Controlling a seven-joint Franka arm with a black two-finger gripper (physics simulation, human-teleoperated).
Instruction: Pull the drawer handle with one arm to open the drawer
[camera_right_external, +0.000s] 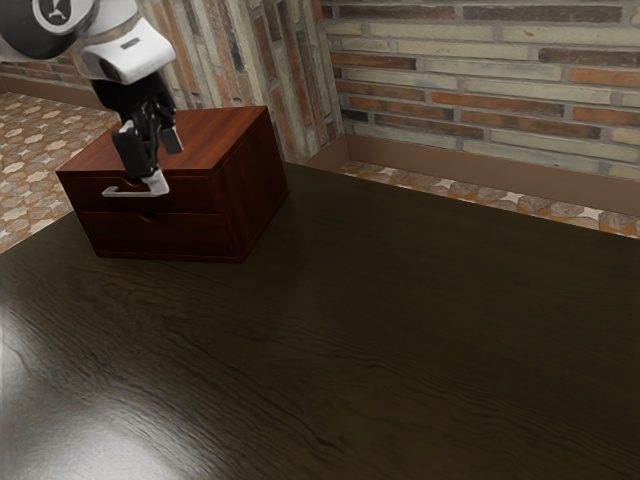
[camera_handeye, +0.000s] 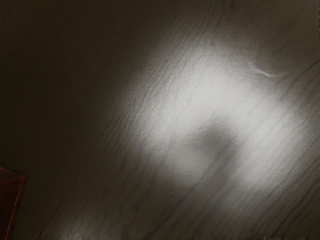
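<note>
Fingers (camera_right_external: 140, 160) at the one silver handle (camera_right_external: 122, 191); one wooden drawer cabinet (camera_right_external: 215, 190); one dark table (camera_right_external: 400, 330).

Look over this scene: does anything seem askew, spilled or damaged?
Nothing stands out. The wooden drawer cabinet sits upright and intact on the dark table, and the gripper is at the top drawer's handle.
</note>
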